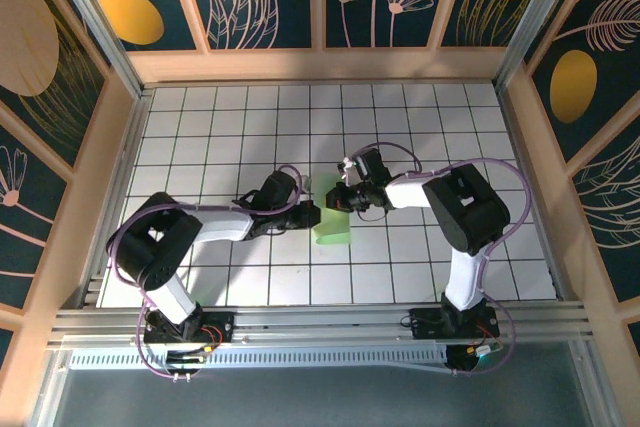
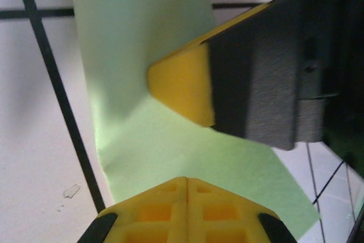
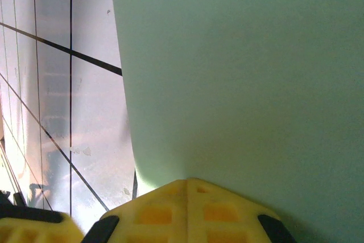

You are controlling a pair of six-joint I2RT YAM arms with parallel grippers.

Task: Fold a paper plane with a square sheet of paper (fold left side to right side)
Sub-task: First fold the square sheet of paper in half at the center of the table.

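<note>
The square sheet of paper (image 1: 333,215) is pale green and lies folded into a narrow upright strip at the middle of the grid table. My left gripper (image 1: 312,215) is shut at the strip's left edge. In the left wrist view its joined yellow tips (image 2: 187,180) rest against the paper (image 2: 170,157), with no paper visible between them. My right gripper (image 1: 342,197) is shut over the strip's upper part. In the right wrist view its closed tips (image 3: 187,181) touch the paper (image 3: 239,72), which curves up ahead of them. The right gripper's yellow tip (image 2: 182,86) presses on the sheet.
The white grid table (image 1: 230,127) is walled by wooden rails (image 1: 320,65) at the back and both sides. Both arms reach inward from the near edge and meet at the centre. The left gripper's yellow finger (image 3: 28,229) shows at the lower left of the right wrist view.
</note>
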